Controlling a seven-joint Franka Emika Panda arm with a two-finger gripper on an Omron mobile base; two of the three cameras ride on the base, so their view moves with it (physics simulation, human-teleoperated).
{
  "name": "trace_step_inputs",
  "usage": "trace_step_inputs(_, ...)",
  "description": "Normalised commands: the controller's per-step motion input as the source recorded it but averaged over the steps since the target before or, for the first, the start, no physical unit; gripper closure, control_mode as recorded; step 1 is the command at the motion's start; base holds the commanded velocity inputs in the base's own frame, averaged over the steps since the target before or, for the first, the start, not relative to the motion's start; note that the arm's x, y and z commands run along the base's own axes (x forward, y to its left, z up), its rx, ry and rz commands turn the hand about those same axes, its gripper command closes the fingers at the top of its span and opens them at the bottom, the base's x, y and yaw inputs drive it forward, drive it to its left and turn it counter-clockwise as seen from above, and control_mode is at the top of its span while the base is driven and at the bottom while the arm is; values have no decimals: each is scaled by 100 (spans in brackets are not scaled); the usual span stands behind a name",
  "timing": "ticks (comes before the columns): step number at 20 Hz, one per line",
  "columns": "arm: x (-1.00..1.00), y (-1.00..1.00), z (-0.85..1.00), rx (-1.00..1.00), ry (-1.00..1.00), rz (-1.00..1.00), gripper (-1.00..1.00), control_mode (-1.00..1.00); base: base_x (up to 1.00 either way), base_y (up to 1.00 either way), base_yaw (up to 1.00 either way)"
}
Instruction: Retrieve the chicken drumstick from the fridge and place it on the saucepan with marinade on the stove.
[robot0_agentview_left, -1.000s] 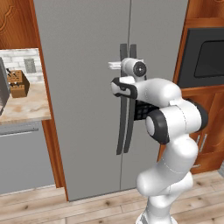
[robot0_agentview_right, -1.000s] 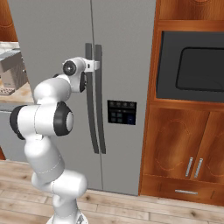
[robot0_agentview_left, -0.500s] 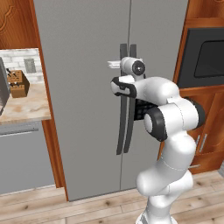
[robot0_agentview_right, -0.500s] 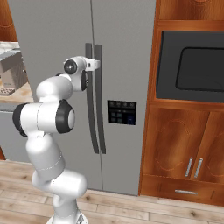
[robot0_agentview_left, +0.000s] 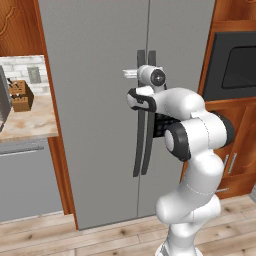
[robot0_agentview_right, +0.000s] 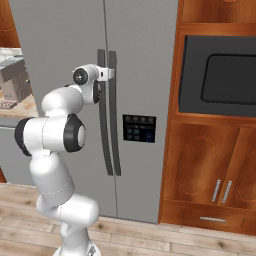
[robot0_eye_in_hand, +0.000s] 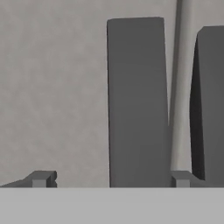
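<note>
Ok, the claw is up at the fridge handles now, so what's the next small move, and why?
Probably close the claw on the left door handle. The hand view shows that handle standing between the open fingertips, and both fridge doors are shut, so gripping seems to come before any pull.

Wooden cabinets (robot0_agentview_right: 210, 170), plank floor (robot0_agentview_left: 60, 235)

A: Where do the base cameras sit?
B: Behind the arm, left and right, both facing the closed fridge (robot0_agentview_left: 100, 110) from a short way back; each shares its doors and paired dark handles (robot0_agentview_right: 107, 110).
A: And the hand camera?
B: Right up against those handles (robot0_eye_in_hand: 136, 100).
</note>
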Motion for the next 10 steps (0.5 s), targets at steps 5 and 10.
trace_step_inputs(5, 0, 0, 0, 0, 0, 0, -100, -100, 0, 0, 0)
trace_step_inputs(10, 0, 0, 0, 0, 0, 0, 100, -100, 0, 0, 0)
